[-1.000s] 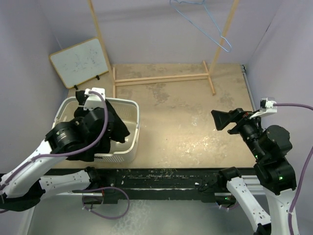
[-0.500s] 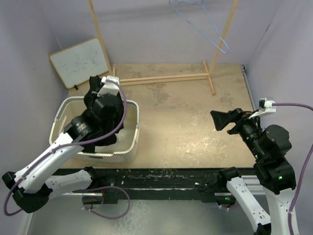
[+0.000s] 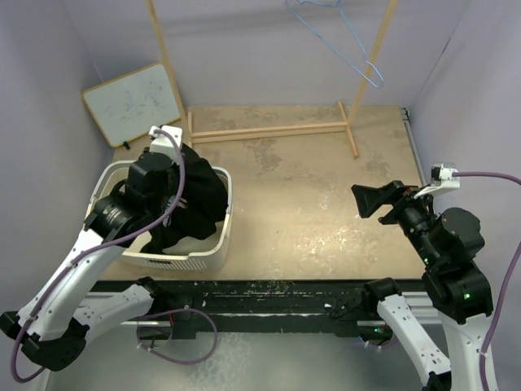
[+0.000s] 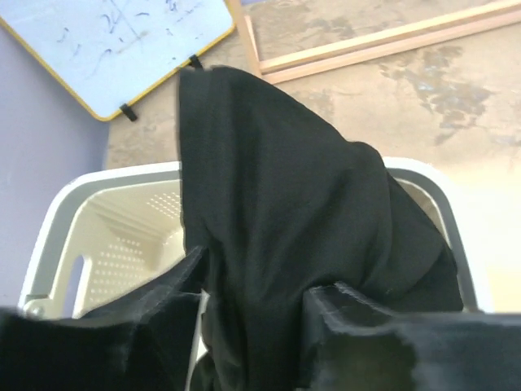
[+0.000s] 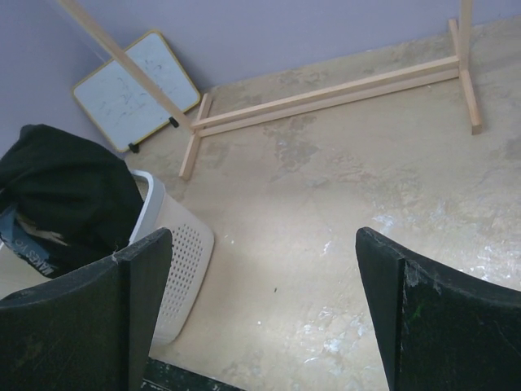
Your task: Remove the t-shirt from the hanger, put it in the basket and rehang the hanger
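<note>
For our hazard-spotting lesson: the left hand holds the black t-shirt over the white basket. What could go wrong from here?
1. The t-shirt bulges over the basket rim. If it is released here, part may hang outside or slip onto the table.
2. Cloth is bunched inside the left hand. It might cling and get dragged back out when the arm lifts.

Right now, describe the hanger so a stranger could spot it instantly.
Find the wooden rack at the far side of the table. High between its uprights hangs the hanger. Unlike the wood around it, it is thin light-blue wire.
</note>
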You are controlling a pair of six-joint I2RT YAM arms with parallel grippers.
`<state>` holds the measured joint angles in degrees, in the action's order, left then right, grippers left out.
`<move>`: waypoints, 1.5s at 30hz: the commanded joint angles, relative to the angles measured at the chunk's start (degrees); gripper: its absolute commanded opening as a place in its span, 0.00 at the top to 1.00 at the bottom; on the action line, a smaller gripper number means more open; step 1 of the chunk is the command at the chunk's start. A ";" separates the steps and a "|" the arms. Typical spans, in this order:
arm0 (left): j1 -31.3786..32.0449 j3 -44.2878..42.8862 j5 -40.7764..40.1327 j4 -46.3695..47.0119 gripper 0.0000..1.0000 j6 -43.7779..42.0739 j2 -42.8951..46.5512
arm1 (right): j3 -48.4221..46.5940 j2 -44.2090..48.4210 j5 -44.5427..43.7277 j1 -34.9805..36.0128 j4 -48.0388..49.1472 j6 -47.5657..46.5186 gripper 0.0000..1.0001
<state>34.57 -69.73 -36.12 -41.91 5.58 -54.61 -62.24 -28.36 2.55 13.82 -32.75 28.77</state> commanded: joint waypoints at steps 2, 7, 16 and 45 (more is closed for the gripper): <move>-0.12 0.59 5.89 -4.50 0.24 8.19 3.45 | 0.71 -0.23 0.85 0.06 2.90 -0.88 0.05; -0.14 2.11 3.73 -6.90 0.02 11.70 4.46 | 1.63 -0.81 2.23 0.06 3.75 -0.73 0.05; -0.11 13.24 11.88 1.90 0.01 12.96 18.52 | 2.20 -5.50 2.33 0.06 1.37 -3.20 0.01; -16.60 12.77 28.55 14.60 0.01 8.98 6.71 | 0.95 -23.75 -3.22 0.06 3.58 -7.05 0.01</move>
<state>19.79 -58.19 -11.46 -31.94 14.35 -51.33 -60.40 -53.67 1.67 13.82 -30.52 23.83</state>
